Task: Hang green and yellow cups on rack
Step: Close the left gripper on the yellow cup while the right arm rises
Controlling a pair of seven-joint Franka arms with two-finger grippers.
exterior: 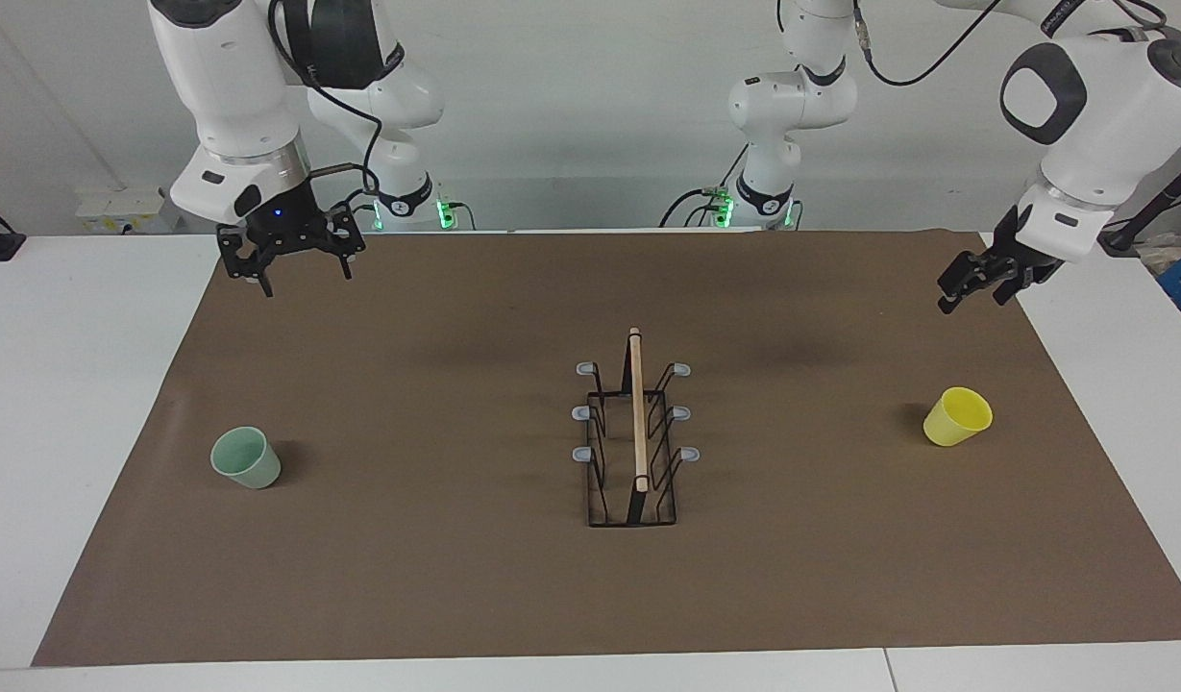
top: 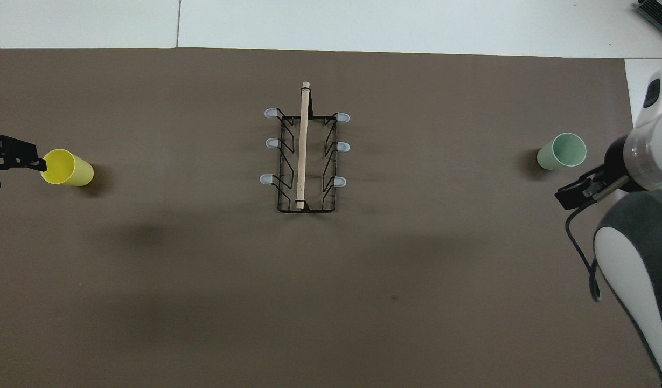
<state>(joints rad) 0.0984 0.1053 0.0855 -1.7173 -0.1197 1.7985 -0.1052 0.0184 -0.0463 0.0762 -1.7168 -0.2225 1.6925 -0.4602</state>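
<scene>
Hanging above opposite ends of a brown mat (exterior: 455, 577), both grippers are seen empty, no cup yet touched.

The mint green cup (exterior: 246, 457) is set upright toward the right arm's end, the yellow cup (exterior: 957, 416) upright near the left arm's end, each apparently placed for its own arm; the wire rack (exterior: 633, 442) sits centred between them. The right gripper (exterior: 288, 261) is held wide open; the left gripper (exterior: 974, 286) is open too.

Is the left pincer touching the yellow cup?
Apart. The facing view shows the left pincer up in the air over the mat's edge, with bare mat between it and the yellow cup. The overhead view's overlap is only apparent.
</scene>
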